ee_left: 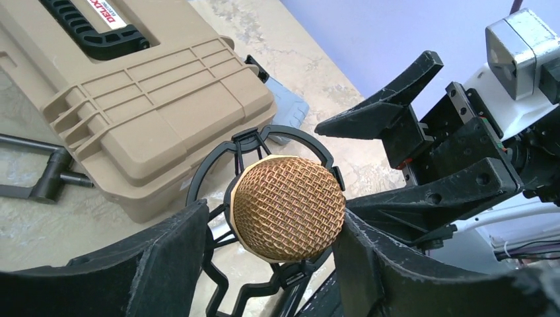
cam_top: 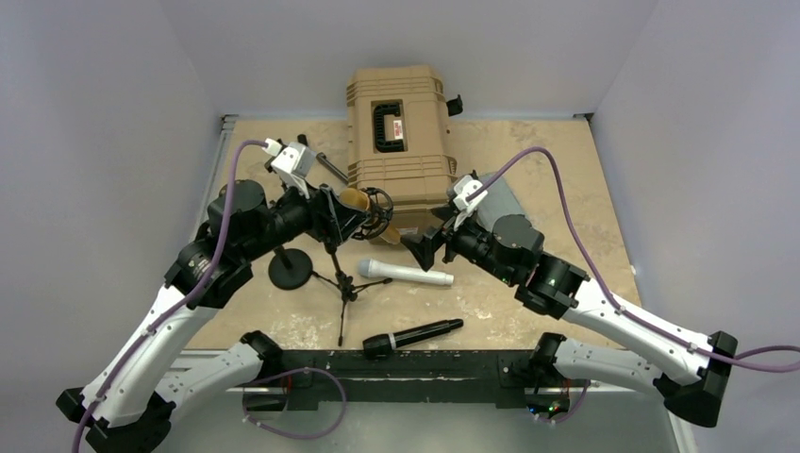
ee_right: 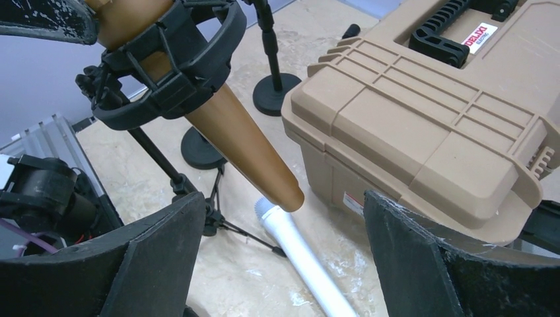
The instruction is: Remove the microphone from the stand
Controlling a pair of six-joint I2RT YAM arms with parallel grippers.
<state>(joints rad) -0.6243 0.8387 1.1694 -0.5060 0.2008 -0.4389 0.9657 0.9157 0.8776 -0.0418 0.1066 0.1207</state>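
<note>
The gold mic (ee_left: 288,206) has a rounded head of woven brass-coloured mesh and a smooth, tapering bronze body. It sits tilted in a black ring mount (ee_right: 178,72) atop a thin black tripod stand (cam_top: 341,283), left of centre in the top view. The left gripper (cam_top: 347,213) straddles the mesh head with its jaws apart. One rough, scuffed black finger (ee_left: 165,257) stands off on the left with the mount's rim between; the other lies against or just beside the head on the right. The right gripper (cam_top: 421,249) hangs wide open just right of the mount, its fingers (ee_right: 422,264) low in the wrist view, the mic's blunt tail above the gap and touching neither. Just above the mount in the top view lies a ribbed tan hard case (cam_top: 396,123) with a black handle. Beside the stand's legs lies a white mic (cam_top: 406,274), a black mic (cam_top: 412,337) nearer the bottom edge, and a black disc base (cam_top: 290,267) to the left.
</note>
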